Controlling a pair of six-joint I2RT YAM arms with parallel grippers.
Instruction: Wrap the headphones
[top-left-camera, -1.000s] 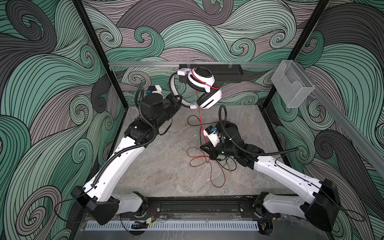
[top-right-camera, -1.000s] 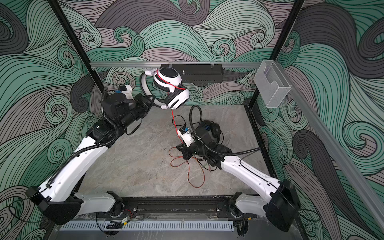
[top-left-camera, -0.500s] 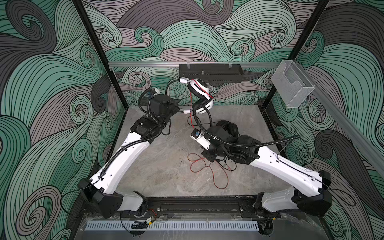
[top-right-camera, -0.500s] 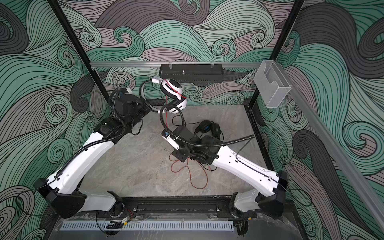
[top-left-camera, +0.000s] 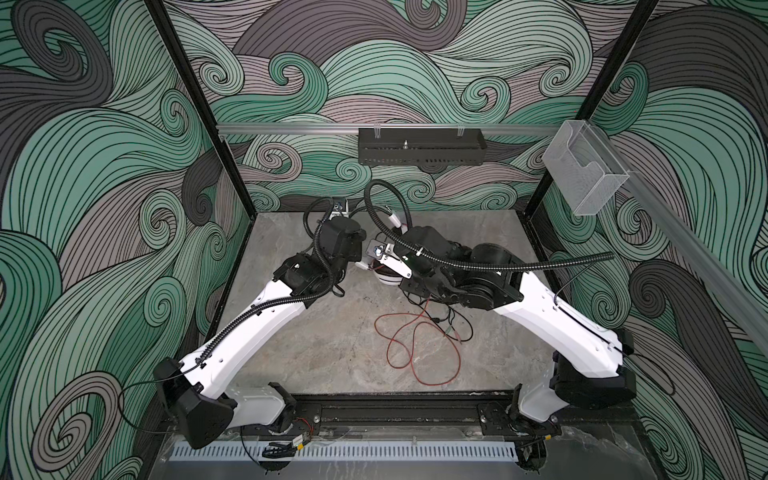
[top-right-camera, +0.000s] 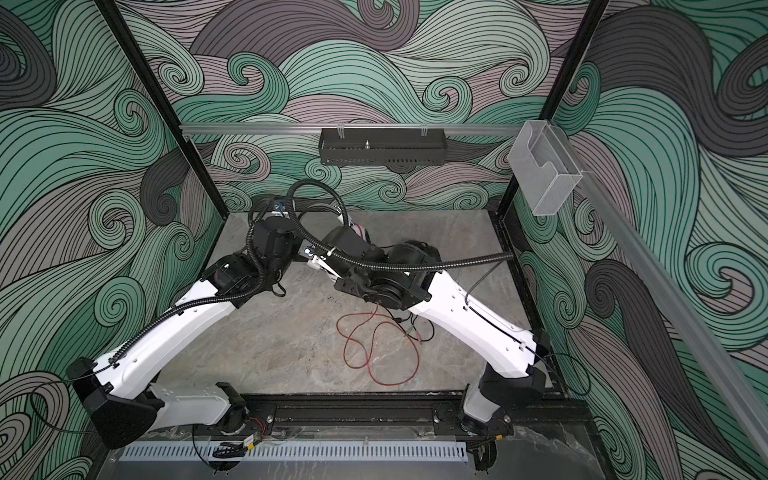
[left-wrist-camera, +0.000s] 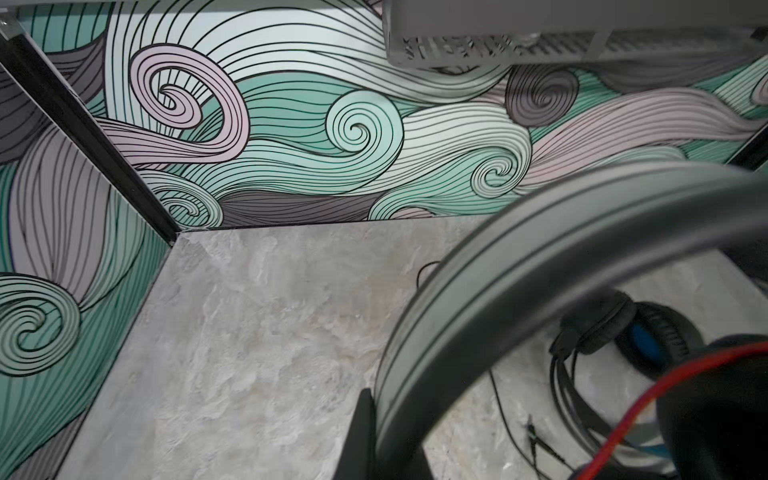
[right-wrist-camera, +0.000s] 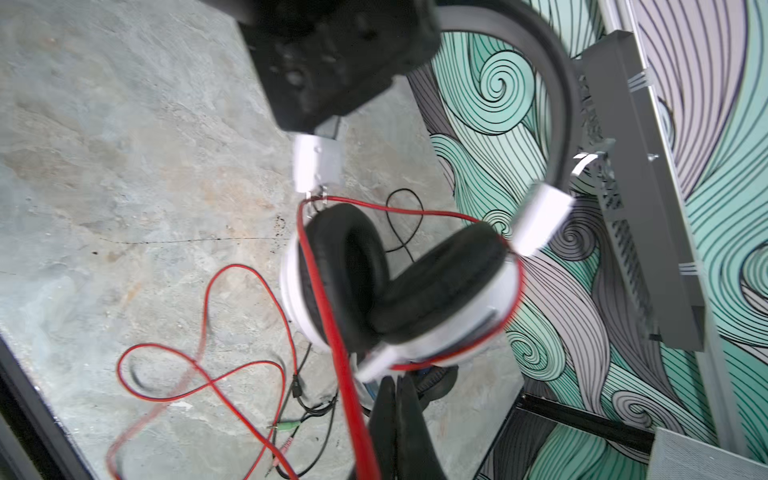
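Plastic-shelled and likely light, the white headphones (right-wrist-camera: 399, 286) hang above the middle of the counter, their stiff, springy headband (left-wrist-camera: 540, 249) clamped in the left tool (left-wrist-camera: 386, 440), the surest hold, while the right tool (right-wrist-camera: 395, 415) pinches shut on the limp, tangle-prone red cable (right-wrist-camera: 324, 299).

White arm shells (top-left-camera: 249, 340), black joints (top-left-camera: 199, 411), ribbed black cable conduits (top-left-camera: 519, 266), black fingers (right-wrist-camera: 386, 415).
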